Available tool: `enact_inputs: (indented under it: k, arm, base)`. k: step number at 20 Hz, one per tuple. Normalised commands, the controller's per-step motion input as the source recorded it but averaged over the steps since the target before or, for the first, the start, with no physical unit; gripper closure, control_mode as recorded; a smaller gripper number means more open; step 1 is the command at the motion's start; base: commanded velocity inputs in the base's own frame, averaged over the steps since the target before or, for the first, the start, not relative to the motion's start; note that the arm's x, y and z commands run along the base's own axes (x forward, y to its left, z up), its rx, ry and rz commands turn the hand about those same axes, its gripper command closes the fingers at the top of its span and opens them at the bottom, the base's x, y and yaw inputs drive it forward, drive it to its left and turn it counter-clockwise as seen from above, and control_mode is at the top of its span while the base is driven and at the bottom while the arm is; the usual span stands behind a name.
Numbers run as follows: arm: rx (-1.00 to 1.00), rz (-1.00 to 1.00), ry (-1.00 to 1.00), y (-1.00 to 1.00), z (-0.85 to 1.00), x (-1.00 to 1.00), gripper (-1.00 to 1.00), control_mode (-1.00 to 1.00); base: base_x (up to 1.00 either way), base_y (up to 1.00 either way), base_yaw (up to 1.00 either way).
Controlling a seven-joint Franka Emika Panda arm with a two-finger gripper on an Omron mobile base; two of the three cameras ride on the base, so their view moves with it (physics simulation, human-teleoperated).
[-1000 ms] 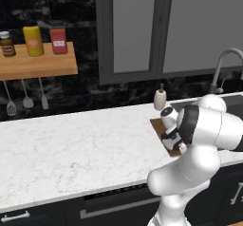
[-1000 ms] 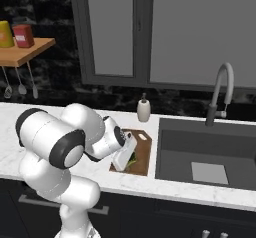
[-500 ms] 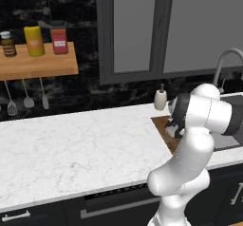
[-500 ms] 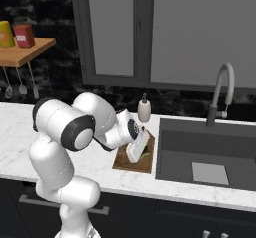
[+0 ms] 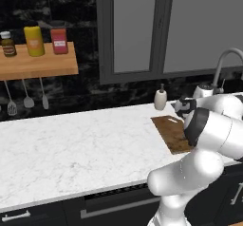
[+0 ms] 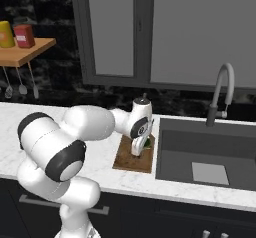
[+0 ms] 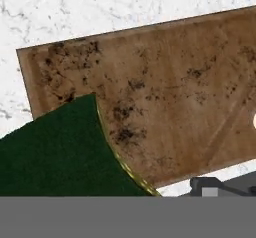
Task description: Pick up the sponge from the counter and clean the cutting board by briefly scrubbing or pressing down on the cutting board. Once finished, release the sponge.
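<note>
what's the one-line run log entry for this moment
phase: over board | end effector: closed, holding sponge | sponge: held over cutting board | cutting board: on counter beside sink

Dark green sponge (image 7: 55, 152) with a yellow-green edge, brown cutting board (image 7: 165, 92) — darker blotches in the grain, white counter (image 5: 71, 149) — faint grey veins

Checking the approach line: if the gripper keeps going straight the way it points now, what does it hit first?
Most likely the cutting board, with the sponge held in the gripper. The closed gripper points down at the board, and the sponge sits nearest in the hand view. Depth is unclear, so it could be touching the board already.
</note>
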Motion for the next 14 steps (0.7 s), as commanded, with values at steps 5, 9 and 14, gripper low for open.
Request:
enact_inputs:
  k: [5,9,14]
  arm:
    - [0.53,-0.03,-0.09,0.12,0.7,-0.06,-1.0,-1.0]
    - [0.61,-0.17,-0.05,0.49,0.03,-0.07,-1.0,-1.0]
    - [0.48,-0.18,-0.12,0.4,-0.13,0.0,-1.0,-1.0]
  base:
    - [0.0,0.0,0.0]
    - [0.0,0.0,0.0]
    - [0.0,0.0,0.0]
